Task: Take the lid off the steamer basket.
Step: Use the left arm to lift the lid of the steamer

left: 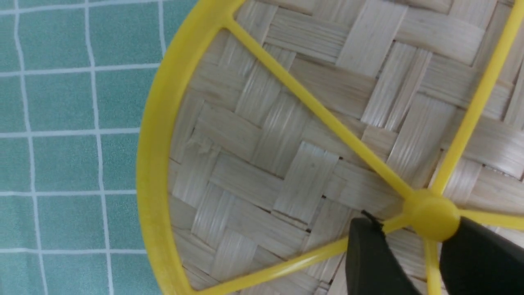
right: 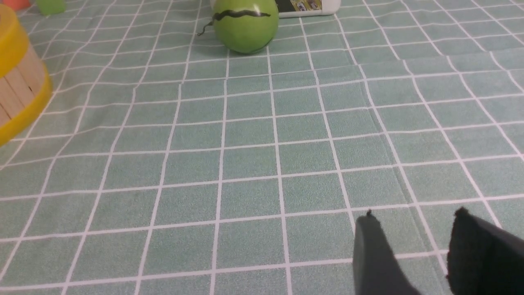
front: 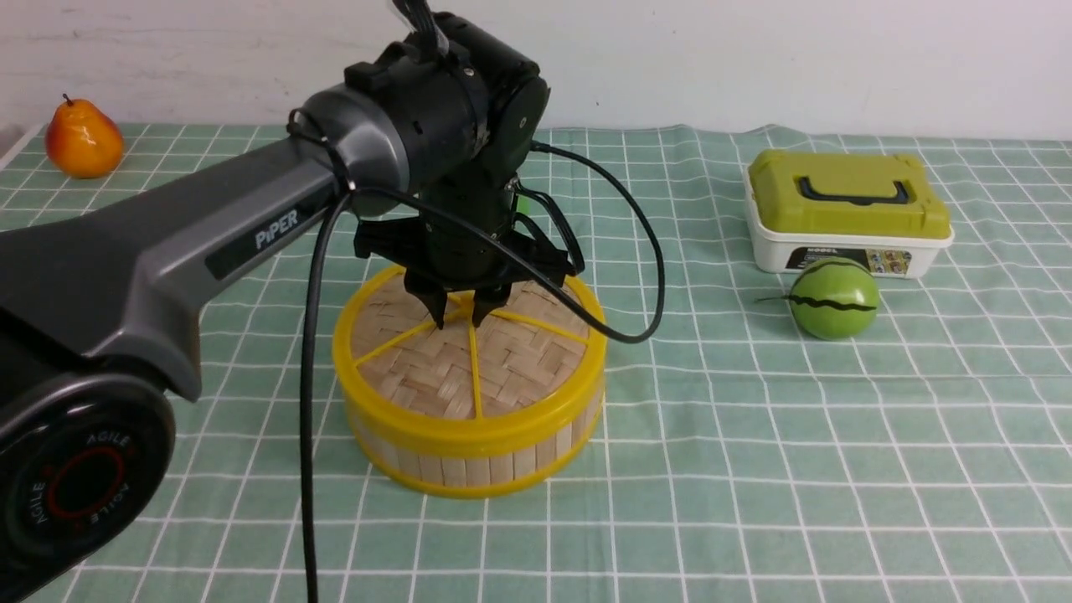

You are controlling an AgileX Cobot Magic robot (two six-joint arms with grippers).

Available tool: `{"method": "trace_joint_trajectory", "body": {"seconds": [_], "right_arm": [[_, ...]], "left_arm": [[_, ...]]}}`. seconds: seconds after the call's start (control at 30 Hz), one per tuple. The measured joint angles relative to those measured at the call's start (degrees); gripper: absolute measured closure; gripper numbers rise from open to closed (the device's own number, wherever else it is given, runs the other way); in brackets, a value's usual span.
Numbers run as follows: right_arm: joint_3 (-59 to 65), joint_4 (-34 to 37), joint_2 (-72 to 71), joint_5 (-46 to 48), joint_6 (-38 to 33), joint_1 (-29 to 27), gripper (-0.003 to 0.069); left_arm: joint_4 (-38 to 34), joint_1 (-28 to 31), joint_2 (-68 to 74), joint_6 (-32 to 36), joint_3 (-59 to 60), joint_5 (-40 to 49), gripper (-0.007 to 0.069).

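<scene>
Sitting flat on top of the steamer basket [front: 469, 469], the lid [front: 435, 368] was in place, its yellow rim flush with the basket's upper rim and its woven bamboo face turned up. The pair stood on the green checked cloth [front: 754, 461] over the worktop, a little left of centre in the front view.

You had the left arm [front: 251, 226] reaching in from its side and pointing straight down over the lid's middle. Its jaws were open and straddled the small yellow hub [left: 432, 213] where the spokes met. In the left wrist view one fingertip [left: 368, 258] rested by a spoke with a gap to the hub, while the other sat right against the hub's far side. They had not closed on anything.

Your right jaws showed only in the right wrist view, parted, with nothing between them, low over bare cloth and well apart from the basket.

Farther out you had a striped green ball [front: 834, 297] just in front of a white box [front: 846, 251] with an olive-green lid on the right, and an orange pear [front: 82, 138] at the far left corner.
</scene>
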Motion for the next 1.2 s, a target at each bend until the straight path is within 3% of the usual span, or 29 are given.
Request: {"method": "trace_joint_trajectory", "body": {"seconds": [1.2], "right_arm": [[0.0, 0.0, 0.0, 0.0, 0.0, 0.0, 0.0418]], "left_arm": [[-0.3, 0.0, 0.0, 0.2, 0.0, -2.6, 0.0384]]}}
